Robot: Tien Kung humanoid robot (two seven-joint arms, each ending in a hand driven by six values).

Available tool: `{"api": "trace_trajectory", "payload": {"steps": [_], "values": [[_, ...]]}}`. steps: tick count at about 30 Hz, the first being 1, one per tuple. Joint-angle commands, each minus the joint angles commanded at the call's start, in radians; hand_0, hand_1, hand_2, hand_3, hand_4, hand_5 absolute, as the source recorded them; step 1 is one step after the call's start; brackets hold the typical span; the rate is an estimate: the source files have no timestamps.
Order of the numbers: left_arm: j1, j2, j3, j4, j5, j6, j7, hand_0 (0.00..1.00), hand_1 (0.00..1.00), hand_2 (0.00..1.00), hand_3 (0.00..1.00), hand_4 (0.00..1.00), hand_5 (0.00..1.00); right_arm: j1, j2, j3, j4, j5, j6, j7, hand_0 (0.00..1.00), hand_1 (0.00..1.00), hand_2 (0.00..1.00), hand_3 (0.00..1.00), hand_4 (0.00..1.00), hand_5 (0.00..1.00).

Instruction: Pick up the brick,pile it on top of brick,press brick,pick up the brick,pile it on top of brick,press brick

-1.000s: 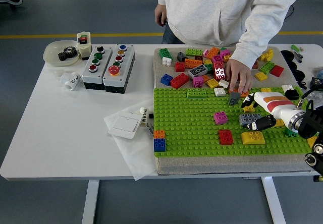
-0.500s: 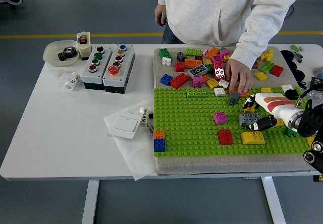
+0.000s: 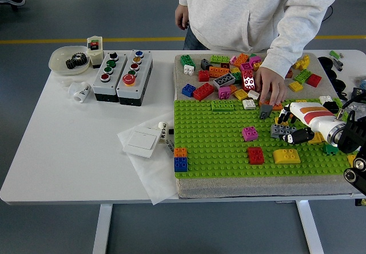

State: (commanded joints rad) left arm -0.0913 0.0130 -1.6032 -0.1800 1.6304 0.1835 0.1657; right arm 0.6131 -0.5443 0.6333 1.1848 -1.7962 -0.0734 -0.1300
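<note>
Our right hand [image 3: 297, 129] seemed curled on the grey brick [image 3: 281, 131], long axis left-right; the yellow brick [image 3: 286, 156] lay just nearer us, slightly left.

1 head view, high, facing down over table [image 3: 68, 151].

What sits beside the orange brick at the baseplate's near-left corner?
The orange brick sits beside a blue brick, at the edge of the green baseplate. The blue brick's studs are in view; whatever lies beneath it is covered.
</note>
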Motion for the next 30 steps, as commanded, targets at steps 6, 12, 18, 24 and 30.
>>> {"api": "trace_trajectory", "payload": {"steps": [6,12,18,24,30], "values": [[-0.003,0.002,0.004,0.000,-0.002,-0.001,0.002,0.780,0.793,0.841,0.627,0.667,0.680,0.000,-0.004,-0.006,0.002,0.012,0.011,-0.001,0.490,0.486,0.548,0.507,0.790,0.205],[-0.002,0.001,-0.003,0.000,0.009,-0.002,0.006,0.780,0.793,0.841,0.626,0.667,0.681,-0.002,-0.003,-0.008,0.003,0.014,0.002,0.003,0.491,0.486,0.551,0.509,0.793,0.207],[-0.003,0.002,-0.001,0.000,0.007,-0.002,0.006,0.780,0.792,0.841,0.627,0.668,0.682,-0.005,-0.001,-0.013,-0.004,0.021,0.000,0.012,0.443,0.471,0.537,0.495,0.758,0.194],[-0.002,0.005,0.005,0.000,0.002,-0.002,0.005,0.781,0.792,0.841,0.626,0.667,0.683,-0.006,-0.003,-0.016,0.002,0.029,-0.015,0.021,0.417,0.442,0.514,0.480,0.733,0.183],[-0.004,0.005,-0.001,0.000,0.010,-0.002,0.007,0.779,0.792,0.840,0.626,0.668,0.684,-0.012,-0.006,-0.009,0.004,0.043,-0.030,0.028,0.396,0.433,0.507,0.479,0.720,0.200]]}}
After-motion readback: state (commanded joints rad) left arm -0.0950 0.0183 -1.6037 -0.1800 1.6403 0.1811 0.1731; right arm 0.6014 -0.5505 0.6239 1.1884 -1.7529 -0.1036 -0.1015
